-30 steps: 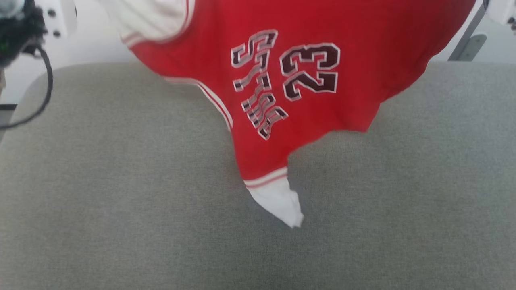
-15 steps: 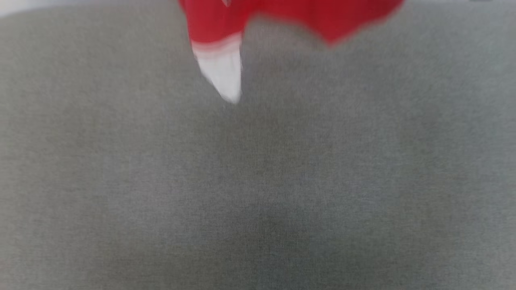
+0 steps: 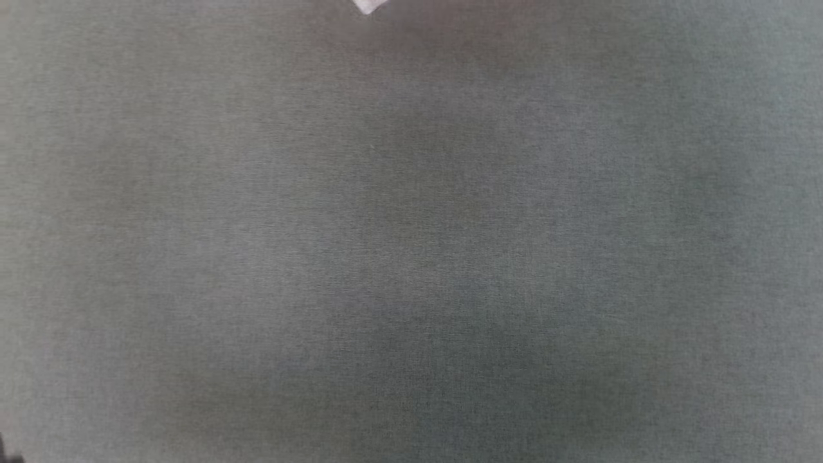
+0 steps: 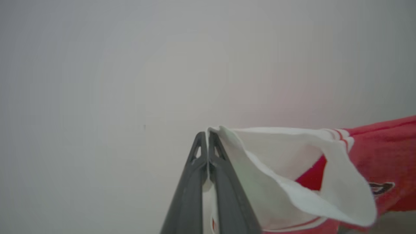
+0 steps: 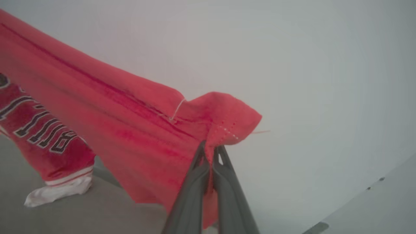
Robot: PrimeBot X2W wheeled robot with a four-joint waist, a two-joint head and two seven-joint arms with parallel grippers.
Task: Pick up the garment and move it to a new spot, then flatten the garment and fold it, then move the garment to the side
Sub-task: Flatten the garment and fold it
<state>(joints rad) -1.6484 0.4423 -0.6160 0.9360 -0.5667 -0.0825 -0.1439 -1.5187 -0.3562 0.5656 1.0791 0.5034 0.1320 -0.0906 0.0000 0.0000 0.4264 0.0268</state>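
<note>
The left gripper (image 4: 207,135) is pinched tight on a white edge of the garment (image 4: 383,152). The right gripper (image 5: 211,148) is likewise clamped on a red hemmed corner of it, so the cloth hangs in the air between the two. From the right gripper the red body with its dark lettering slopes down to a striped band and a white end, which seems to rest on the grey cloth-covered tabletop (image 3: 411,257) below.

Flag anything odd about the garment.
The garment hangs lopsided: its white end sags onto the grey surface while the right end effector pinches a red corner with a loose thread.
</note>
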